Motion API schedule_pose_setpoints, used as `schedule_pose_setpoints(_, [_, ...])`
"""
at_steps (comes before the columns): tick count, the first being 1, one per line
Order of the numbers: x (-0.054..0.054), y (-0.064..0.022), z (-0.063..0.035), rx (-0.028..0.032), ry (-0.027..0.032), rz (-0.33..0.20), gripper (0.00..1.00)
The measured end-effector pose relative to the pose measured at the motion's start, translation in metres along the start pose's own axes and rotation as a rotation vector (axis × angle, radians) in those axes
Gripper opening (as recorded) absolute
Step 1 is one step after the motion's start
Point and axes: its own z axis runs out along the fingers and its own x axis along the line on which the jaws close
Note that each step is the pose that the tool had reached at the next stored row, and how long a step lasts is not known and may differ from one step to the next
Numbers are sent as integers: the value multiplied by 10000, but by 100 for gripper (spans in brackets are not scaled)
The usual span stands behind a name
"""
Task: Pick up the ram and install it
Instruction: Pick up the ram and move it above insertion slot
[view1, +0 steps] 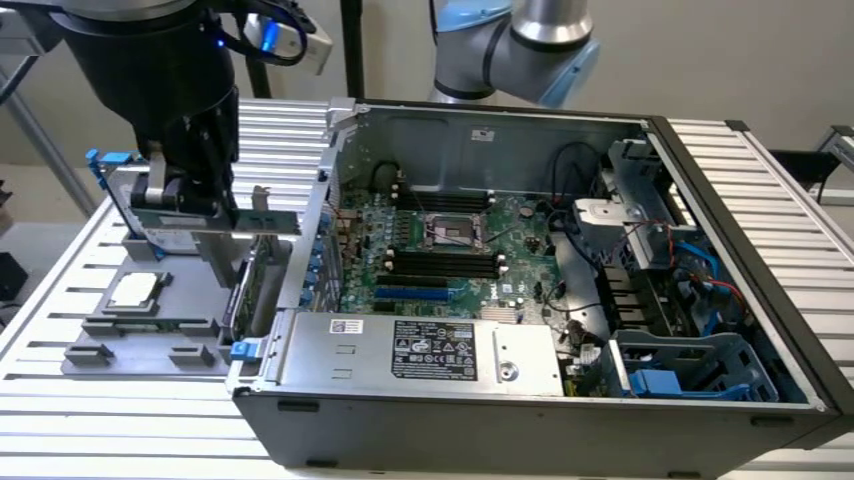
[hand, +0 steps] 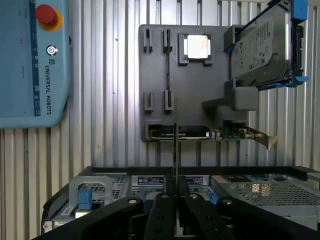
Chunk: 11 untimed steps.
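The big open case (view1: 534, 430) is sitting mid-frame in the exterior view, the grey tray (view1: 140, 355) lying at the exterior view's left. The gripper (hand: 175, 186) is hanging above the tray, upper left, jaws nearly together and pinching the ram (hand: 175, 150). The thin ram could be slipping or tilting in that small pinch, then missing the black slots (view1: 441, 262) or bumping the case wall. It is showing edge-on, so its chips are hiding
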Motion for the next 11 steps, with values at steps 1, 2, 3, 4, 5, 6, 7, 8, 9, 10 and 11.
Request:
schedule_pose_setpoints(1, [-4, -46, -5, 0, -1, 0, 14])
schedule_pose_setpoints(2, [-7, -91, -9, 0, -3, -1, 14])
schedule_pose_setpoints(3, [-11, -136, -14, -1, -3, -1, 14])
schedule_pose_setpoints(4, [-15, -180, -17, -1, -3, 0, 14])
schedule_pose_setpoints(5, [-19, -227, -20, 0, -4, -1, 14])
schedule_pose_setpoints(6, [-23, -274, -23, 0, -5, 0, 14])
schedule_pose_setpoints(7, [-26, -318, -26, 0, -5, -1, 14])
schedule_pose_setpoints(8, [-30, -363, -28, 0, -6, -1, 14])
schedule_pose_setpoints(9, [-35, -410, -30, 0, -5, 0, 14])
schedule_pose_setpoints(10, [-40, -454, -31, 0, -5, 0, 14])
schedule_pose_setpoints(11, [-45, -500, -33, 0, -6, 0, 14])
